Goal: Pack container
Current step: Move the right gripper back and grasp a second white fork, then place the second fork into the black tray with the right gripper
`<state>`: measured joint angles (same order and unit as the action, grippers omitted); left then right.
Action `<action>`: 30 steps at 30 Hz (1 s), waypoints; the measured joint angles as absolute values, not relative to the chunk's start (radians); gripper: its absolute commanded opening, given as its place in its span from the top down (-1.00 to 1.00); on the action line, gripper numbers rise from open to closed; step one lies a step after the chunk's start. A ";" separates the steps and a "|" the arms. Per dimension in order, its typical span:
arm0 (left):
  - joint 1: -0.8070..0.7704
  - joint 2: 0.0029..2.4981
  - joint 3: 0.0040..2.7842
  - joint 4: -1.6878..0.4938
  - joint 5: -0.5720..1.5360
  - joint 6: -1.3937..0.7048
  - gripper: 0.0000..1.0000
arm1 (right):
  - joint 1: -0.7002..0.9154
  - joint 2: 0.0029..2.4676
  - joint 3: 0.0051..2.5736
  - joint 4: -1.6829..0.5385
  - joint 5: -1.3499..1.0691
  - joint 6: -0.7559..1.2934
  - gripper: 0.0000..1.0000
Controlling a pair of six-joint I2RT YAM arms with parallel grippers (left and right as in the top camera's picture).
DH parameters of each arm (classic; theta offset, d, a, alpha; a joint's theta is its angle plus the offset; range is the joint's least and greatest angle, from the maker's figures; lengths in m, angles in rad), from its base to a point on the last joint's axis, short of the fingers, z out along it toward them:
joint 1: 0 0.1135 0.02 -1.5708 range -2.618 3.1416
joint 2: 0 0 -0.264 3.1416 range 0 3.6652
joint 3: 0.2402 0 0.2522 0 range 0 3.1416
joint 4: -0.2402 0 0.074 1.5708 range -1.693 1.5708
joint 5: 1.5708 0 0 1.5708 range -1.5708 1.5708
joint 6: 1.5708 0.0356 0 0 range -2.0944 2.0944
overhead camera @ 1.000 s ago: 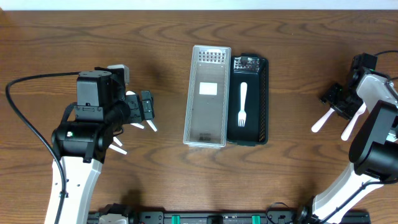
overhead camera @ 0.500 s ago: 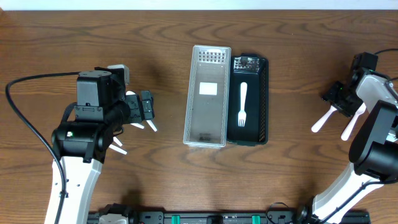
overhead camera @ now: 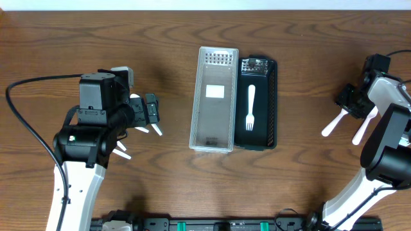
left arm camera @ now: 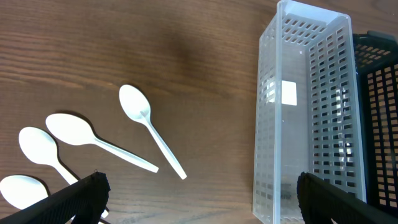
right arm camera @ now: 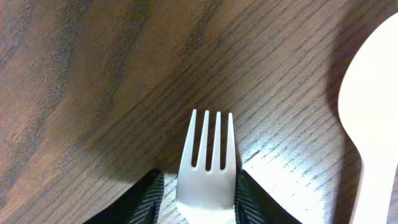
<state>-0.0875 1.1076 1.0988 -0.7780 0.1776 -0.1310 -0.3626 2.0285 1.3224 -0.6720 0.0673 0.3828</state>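
Note:
A clear slotted container (overhead camera: 214, 99) stands mid-table, with a black container (overhead camera: 273, 102) against its right side. A white fork (overhead camera: 250, 106) lies in the black one. My left gripper (overhead camera: 146, 115) is open and empty, hovering over several white spoons (overhead camera: 157, 130). The left wrist view shows the spoons (left arm camera: 146, 124) at left, the clear container (left arm camera: 305, 112) at right and my open jaws (left arm camera: 199, 205). My right gripper (overhead camera: 343, 114) at the far right is closing on a second white fork (overhead camera: 329, 127). In the right wrist view, that fork (right arm camera: 208, 149) sits between my fingers (right arm camera: 200, 196) at the table surface.
Another white utensil (overhead camera: 361, 131) lies just right of the second fork, and it also shows in the right wrist view (right arm camera: 373, 124). The right arm's body (overhead camera: 385, 147) stands at the right edge. The left arm's body (overhead camera: 83, 141) and its cable fill the left side.
My right gripper has barely moved. The left arm and both containers have not moved.

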 measured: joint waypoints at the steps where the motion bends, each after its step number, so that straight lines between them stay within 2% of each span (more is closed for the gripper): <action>1: -0.088 1.108 1.099 -0.778 0.178 -0.131 -0.96 | -0.363 2.028 1.322 -0.672 0.067 0.382 0.37; 8: -0.088 1.108 1.099 -0.778 0.178 -0.131 -0.96 | -0.363 2.028 1.322 -0.672 0.068 0.382 0.72; 10: -0.088 1.108 1.099 -0.778 0.178 -0.131 -0.96 | -0.363 2.028 1.322 -0.671 0.067 0.382 0.96; 23: -0.088 1.108 1.099 -0.778 0.178 -0.131 -0.96 | -0.358 2.005 1.326 -0.772 0.059 0.382 0.97; 30: -0.088 1.108 1.099 -0.783 0.178 -0.131 -0.96 | -0.233 1.715 1.319 -0.774 0.059 0.383 0.97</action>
<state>-0.0875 1.1076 1.0988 -0.7826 0.1776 -0.1310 -0.2329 1.7149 1.3186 -0.7742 0.0593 0.3832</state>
